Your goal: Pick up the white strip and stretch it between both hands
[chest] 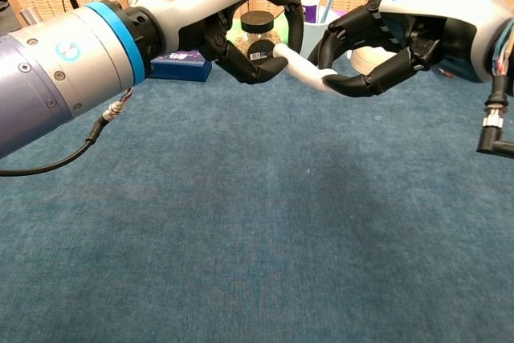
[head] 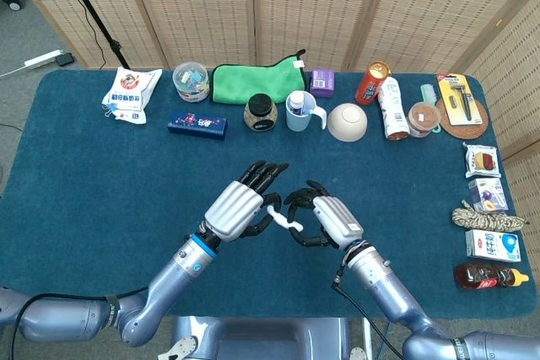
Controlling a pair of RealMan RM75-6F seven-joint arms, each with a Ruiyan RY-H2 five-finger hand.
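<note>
A short white strip (head: 285,220) (chest: 301,71) hangs above the blue table between my two hands. My left hand (head: 242,206) (chest: 241,14) pinches its left end between thumb and fingers. My right hand (head: 325,221) (chest: 401,34) pinches the right end, its fingers curled around it. The strip is slightly bent and spans only a small gap, with the two hands close together. Both hands are lifted off the table, near its front middle.
Along the table's back edge stand a snack bag (head: 131,94), a tub (head: 191,80), a green cloth (head: 253,82), a blue box (head: 197,125), a jar (head: 260,112), a mug (head: 300,110), a bowl (head: 348,121) and bottles (head: 384,94). Small packets and a rope (head: 487,218) line the right edge.
</note>
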